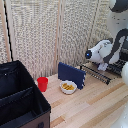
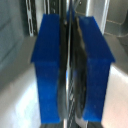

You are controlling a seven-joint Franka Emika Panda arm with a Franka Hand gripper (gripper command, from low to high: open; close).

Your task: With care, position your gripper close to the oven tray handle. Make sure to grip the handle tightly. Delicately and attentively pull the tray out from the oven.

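Only the wrist view shows end effector (image 2: 71, 70) fingers (image 2: 49, 70) clamping the oven tray handle (image 2: 68, 75).

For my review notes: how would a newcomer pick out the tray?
Find the wooden table, then the white robot arm at the exterior view's right. The tray lies below its gripper: a flat dark wire rack, unlike the upright blue panel beside it.

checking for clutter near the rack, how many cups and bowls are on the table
2: a red cup beside the black bin, and a white bowl in front of the blue panel. Others may hide behind the bin.
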